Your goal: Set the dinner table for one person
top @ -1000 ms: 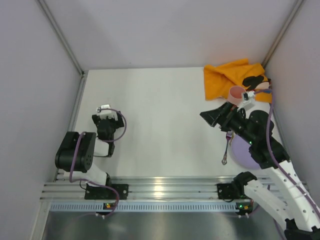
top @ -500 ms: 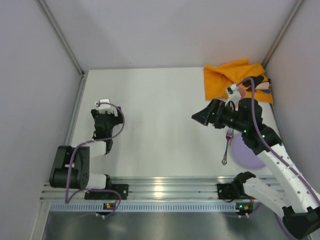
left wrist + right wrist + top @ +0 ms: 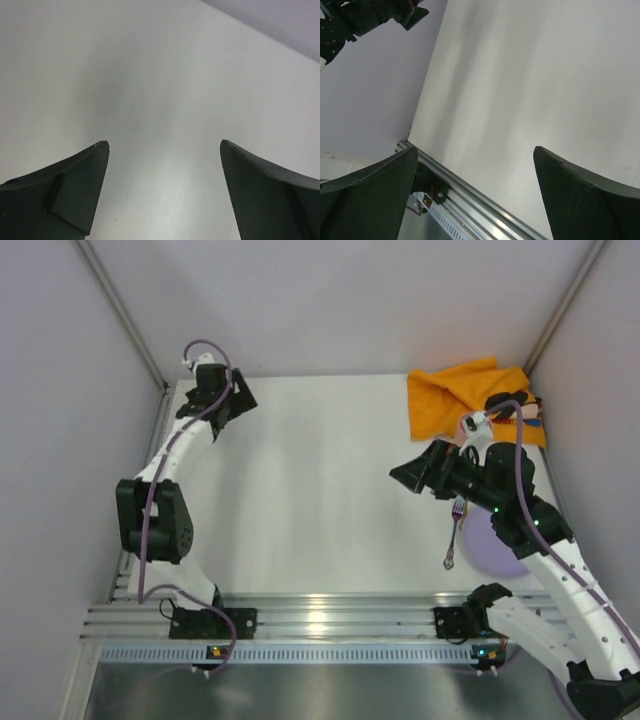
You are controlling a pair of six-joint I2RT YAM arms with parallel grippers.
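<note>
Dinner table [image 3: 320, 500] in all views; fork [image 3: 454, 537], plate [image 3: 488, 548] only overhead

no readable text, labels, brands, numbers or signs in any view

The dinner table [image 3: 320, 490] is a flat, matte white rectangle, walled in by pale panels at 9, 12 and 3 o'clock. Most of its surface lies bare. At its 1 o'clock corner an orange cloth placemat [image 3: 450, 400] lies rumpled, with dark print on its 3 o'clock part. At about 4 o'clock, near the right edge, sits a lavender plate [image 3: 495, 552], partly hidden under an arm. A fork [image 3: 454, 537] lies along the plate's 9 o'clock side, tines toward 12 and handle toward 6; whether it touches the rim cannot be told. A ribbed metal rail [image 3: 320, 615] borders the 6 o'clock edge.
</note>
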